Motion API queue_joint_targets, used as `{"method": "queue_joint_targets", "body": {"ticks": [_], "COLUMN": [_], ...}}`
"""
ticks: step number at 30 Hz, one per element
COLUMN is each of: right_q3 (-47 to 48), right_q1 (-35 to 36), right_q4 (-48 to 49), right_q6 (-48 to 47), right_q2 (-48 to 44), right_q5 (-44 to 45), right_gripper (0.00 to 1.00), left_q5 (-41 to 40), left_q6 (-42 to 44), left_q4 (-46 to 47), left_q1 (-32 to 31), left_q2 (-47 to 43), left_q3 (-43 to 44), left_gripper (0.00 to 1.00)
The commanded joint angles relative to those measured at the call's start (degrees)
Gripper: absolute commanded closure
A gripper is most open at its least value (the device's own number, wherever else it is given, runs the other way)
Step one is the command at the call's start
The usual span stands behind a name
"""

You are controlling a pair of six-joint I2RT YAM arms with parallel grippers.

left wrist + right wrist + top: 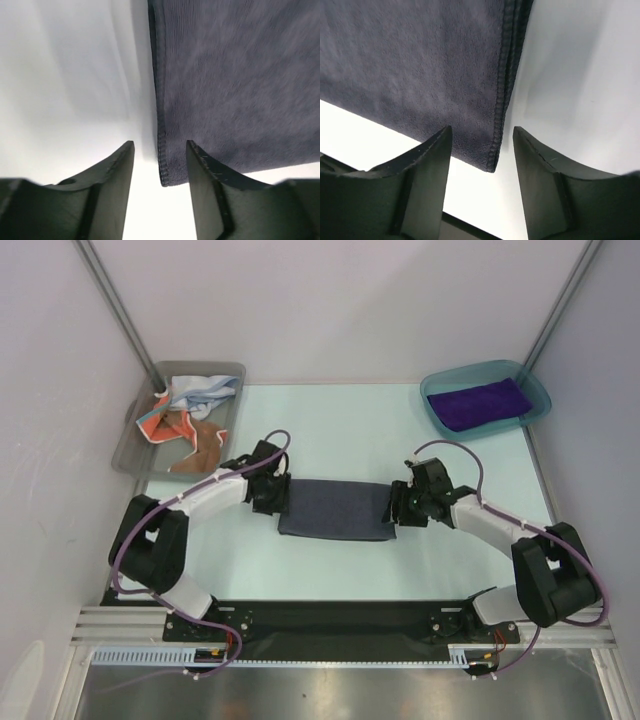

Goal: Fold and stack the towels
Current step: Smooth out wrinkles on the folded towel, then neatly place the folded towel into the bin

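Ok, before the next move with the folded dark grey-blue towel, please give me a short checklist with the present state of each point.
1. Folded dark grey-blue towel lies flat on the pale table: ok.
2. Left gripper open, towel edge between its fingers but not pinched: ok.
3. Right gripper open, towel edge free: ok.
4. Deep purple towel lies flat in the teal translucent bin: ok.
5. Grey plastic bin emptied: not ok, a crumpled orange-red cloth and a pale cloth lie in it.
6. Fold layers aligned: cannot tell.

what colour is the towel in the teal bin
Deep purple. The towel lies flat in the teal bin; it shows only in the top external view.
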Motion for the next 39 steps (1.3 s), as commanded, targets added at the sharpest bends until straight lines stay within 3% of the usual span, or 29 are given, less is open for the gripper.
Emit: {"method": "queue_joint_targets", "body": {"ticks": [1,13,16,25,29,31,33,39], "right_q3": [0.36,3.08,1.42,2.38,8.07,11.07,15.36,25.74], "right_q1": [-0.32,-0.15,0.64,1.08,1.08,0.56,-1.10,-3.49], "right_q4": [3.39,9.81,11.48,5.86,2.70,0.24,-1.52,-3.45], "right_q6": [0.61,-1.24,-1.15,-2.91,-5.71,-9.22,-10.98,-18.02], "right_q2": [-3.32,10.82,12.14,10.66,11.26,12.67,15.29,22.86], "right_q5": [5.14,4.89,4.37,7.17,7.44,7.35,6.39,3.40], "right_gripper": [0.40,0.38,0.43,0.70,0.93,1.00,1.00,1.00], "left_q5": [1.29,6.14,6.05,7.10,10.17,15.60,15.81,17.66], "left_q6": [-0.20,2.18,2.27,-2.46,-6.60,-9.75,-11.43,-15.75], "left_q4": [2.01,4.04,4.13,4.47,10.86,14.48,17.83,22.50], "left_q1": [1.84,4.75,4.84,5.01,5.10,5.19,5.10,5.19], "left_q2": [-0.86,10.48,11.19,8.22,5.92,5.13,4.16,4.59], "left_q3": [4.39,6.50,6.24,1.85,-4.64,-7.46,-10.01,-10.30], "left_gripper": [0.47,0.49,0.53,0.75,0.83,0.84,0.84,0.67]}}
